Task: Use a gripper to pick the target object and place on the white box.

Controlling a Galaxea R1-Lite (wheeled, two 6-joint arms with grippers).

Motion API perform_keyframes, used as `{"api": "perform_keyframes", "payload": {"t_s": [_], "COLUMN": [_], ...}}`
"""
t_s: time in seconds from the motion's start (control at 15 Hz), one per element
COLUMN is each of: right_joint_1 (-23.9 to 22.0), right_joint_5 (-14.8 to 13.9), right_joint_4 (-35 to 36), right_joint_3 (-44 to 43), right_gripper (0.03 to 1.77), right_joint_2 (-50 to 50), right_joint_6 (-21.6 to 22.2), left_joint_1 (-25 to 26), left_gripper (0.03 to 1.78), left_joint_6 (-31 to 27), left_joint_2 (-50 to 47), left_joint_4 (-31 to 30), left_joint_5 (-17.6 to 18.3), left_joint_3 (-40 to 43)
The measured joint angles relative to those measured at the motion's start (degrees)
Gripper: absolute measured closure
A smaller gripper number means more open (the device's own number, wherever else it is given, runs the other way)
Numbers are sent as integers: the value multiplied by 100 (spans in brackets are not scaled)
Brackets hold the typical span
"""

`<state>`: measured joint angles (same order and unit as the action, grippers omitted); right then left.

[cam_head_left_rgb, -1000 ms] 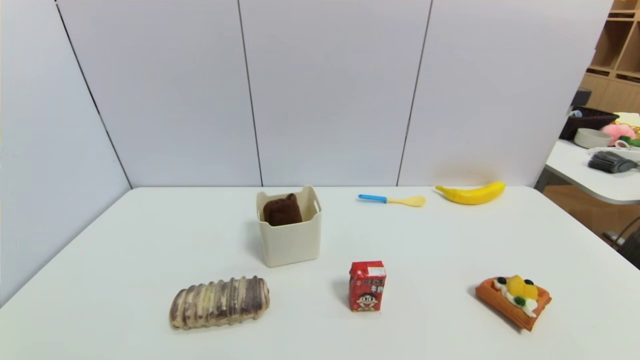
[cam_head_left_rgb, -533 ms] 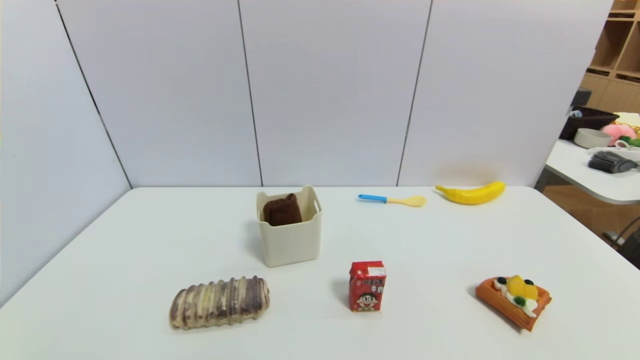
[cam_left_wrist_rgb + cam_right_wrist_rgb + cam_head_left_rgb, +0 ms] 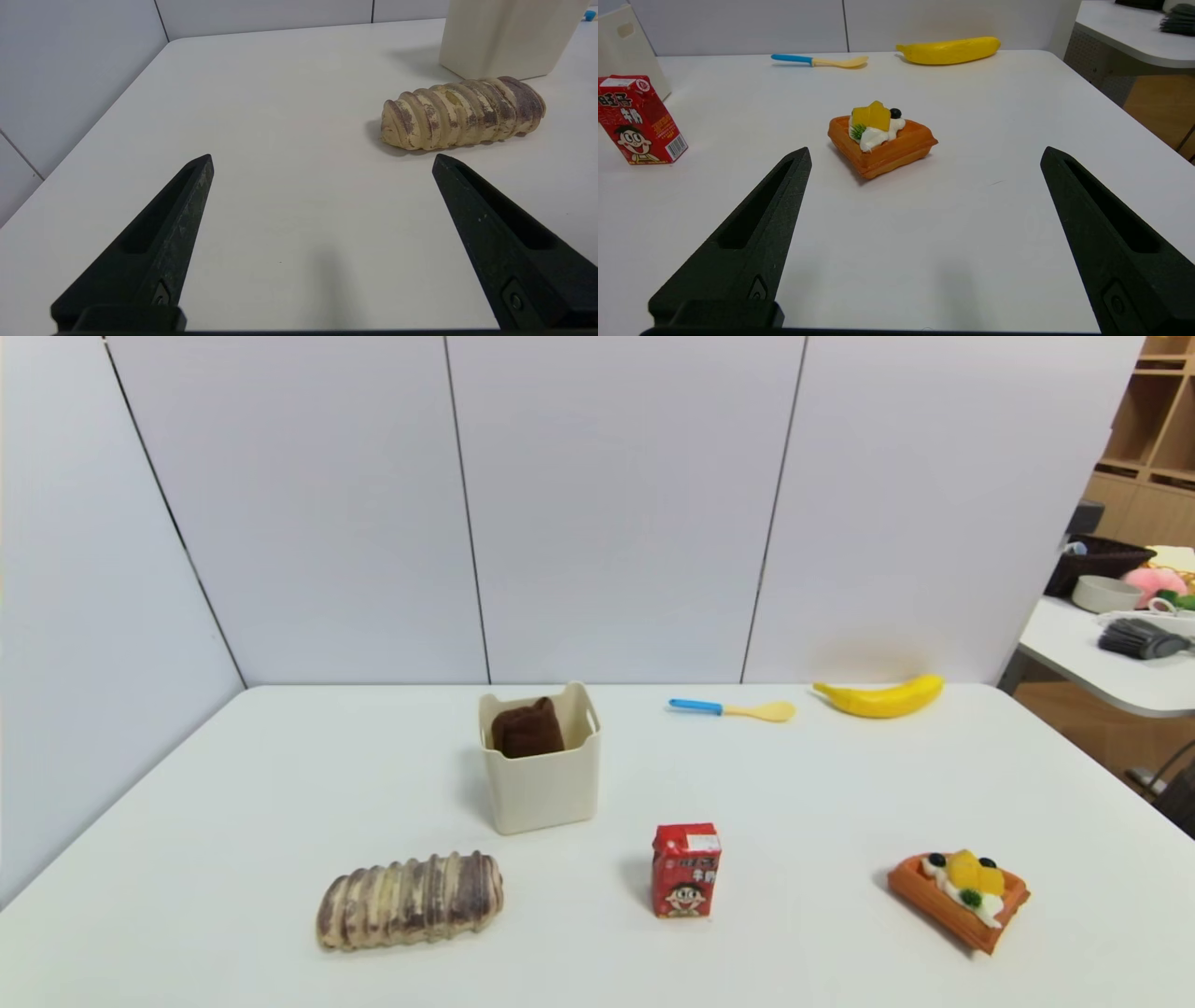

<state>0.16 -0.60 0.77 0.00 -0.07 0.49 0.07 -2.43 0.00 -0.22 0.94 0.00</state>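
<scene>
Both pincers are out of the head view, where the target object [image 3: 527, 728] sits inside the white box [image 3: 546, 793], leaning on its back wall, so I judge the placing done; nothing has changed against the earlier frames, the bread loaf [image 3: 409, 900] and milk carton [image 3: 686, 870] lie as before. From the left wrist, the left gripper [image 3: 322, 161] is spread wide and empty above the table [image 3: 280, 116], with the loaf just ahead; a careless move forward could push it against the box. From the right wrist, the right gripper [image 3: 924, 154] is also wide and empty, facing the waffle [image 3: 881, 140], which it could knock if it advances low
</scene>
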Motion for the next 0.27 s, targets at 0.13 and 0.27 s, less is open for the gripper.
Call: {"api": "perform_keyframes", "payload": {"t_s": [0.13, 0.27], "right_joint_1": [0, 0], "right_joint_5": [2, 0], "right_joint_4": [5, 2], "right_joint_3": [0, 0], "right_gripper": [10, 10], "right_joint_2": [0, 0], "right_joint_6": [-18, 37], "left_joint_1": [0, 0], "left_gripper": [12, 12], "left_joint_6": [0, -5], "left_joint_2": [0, 0], "left_joint_4": [0, 0], "left_joint_5": [2, 2], "left_joint_3": [-2, -2]}}
